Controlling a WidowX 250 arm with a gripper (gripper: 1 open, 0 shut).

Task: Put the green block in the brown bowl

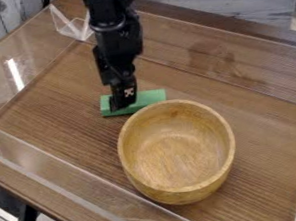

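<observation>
The green block [146, 99] lies flat on the wooden tabletop, just behind the far left rim of the brown bowl [177, 150]. The bowl stands upright with nothing in its hollow. My gripper [121, 96] points straight down over the left half of the block. Its black fingers [128, 89] are spread open and reach down around the block, hiding that end of it. Whether the fingers touch the block I cannot tell. The block rests on the table and is not lifted.
A clear plastic wall [62, 158] runs along the table's front and left sides. A clear plastic bracket stands beside the arm at the back. The wood-grain tabletop [227, 68] stretches to the right of the arm.
</observation>
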